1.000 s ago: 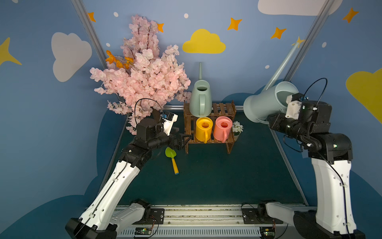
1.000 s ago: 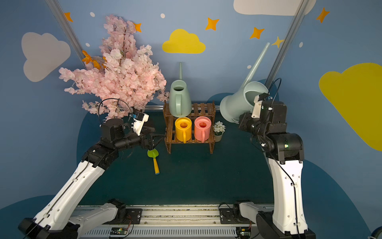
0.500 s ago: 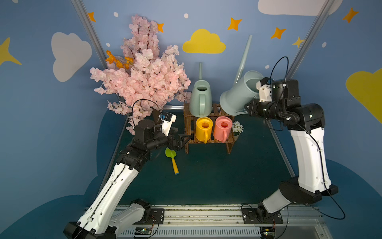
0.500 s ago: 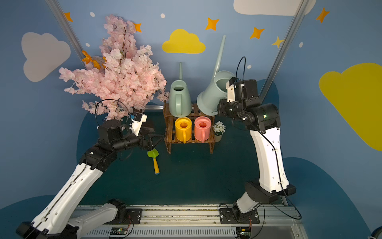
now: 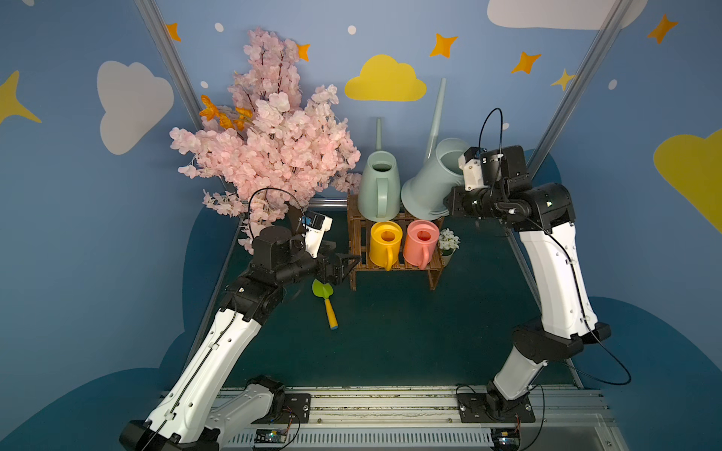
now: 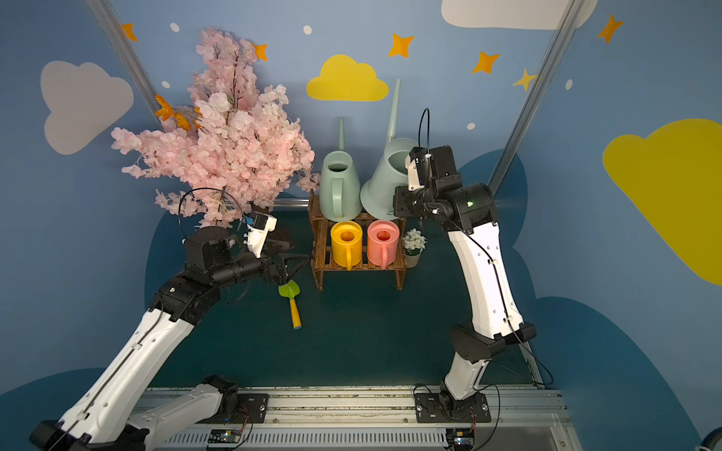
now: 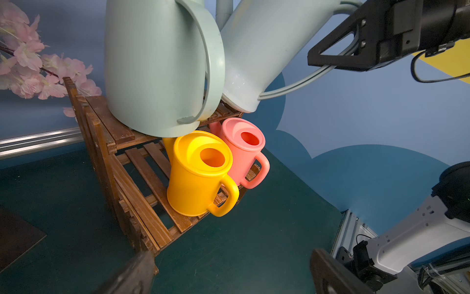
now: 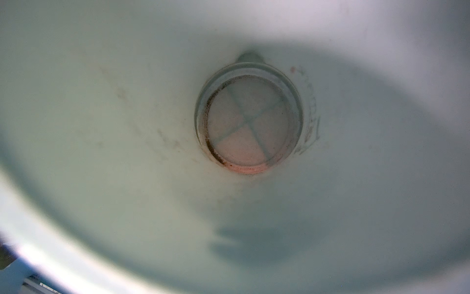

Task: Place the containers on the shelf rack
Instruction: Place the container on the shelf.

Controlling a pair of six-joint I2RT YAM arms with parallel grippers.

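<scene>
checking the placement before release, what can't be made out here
- Whether the blue-grey can touches the shelf rack with its base: its own body hides that in both top views, and the pale green can covers part of it in the left wrist view.
- Right wrist view: only that can's blurred inside, nothing of the rack.

The left arm [image 5: 218, 351] and the right arm [image 5: 558, 273] look alike: long white shells, round black joints. Thin black cables [image 5: 495, 109] loop over the wrists. The left gripper [image 5: 349, 267] is black and pointy, shaped like triangles. Black plates [image 5: 467, 402] with screws sit underneath.
</scene>
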